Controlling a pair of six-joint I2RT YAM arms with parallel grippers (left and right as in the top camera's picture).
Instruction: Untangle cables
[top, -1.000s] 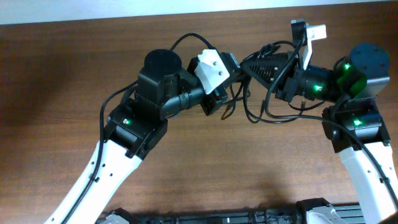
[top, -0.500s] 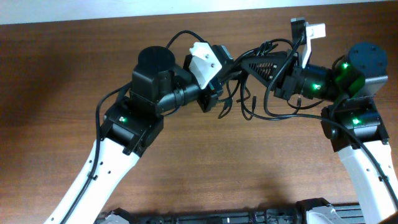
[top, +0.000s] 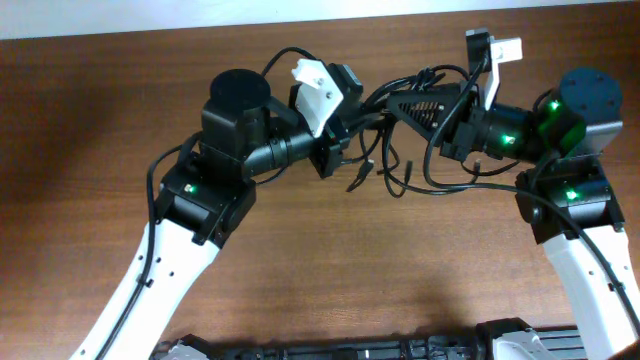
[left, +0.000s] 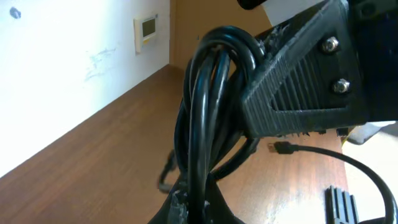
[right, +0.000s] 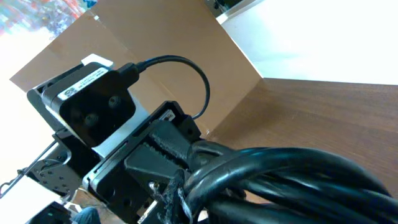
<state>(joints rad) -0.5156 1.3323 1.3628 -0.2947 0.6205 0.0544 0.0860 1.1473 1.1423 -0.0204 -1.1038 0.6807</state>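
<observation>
Holds the black cables (left: 205, 112) clamped in both left pincer (top: 350, 127) and right pincer (top: 387, 104), above the counter.

One worktop (top: 90, 130), two end effectors (left end effector (top: 345, 135), right end effector (top: 393, 106)) and one tangle of cables (top: 405, 185), strands uncountable.

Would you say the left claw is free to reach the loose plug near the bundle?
Probably not: the left claw is shut on the cables, so it would have to release them first.

cables (left: 205, 112) strung across the upper middle bar passage; the table (top: 90, 110) lies open at left.
</observation>
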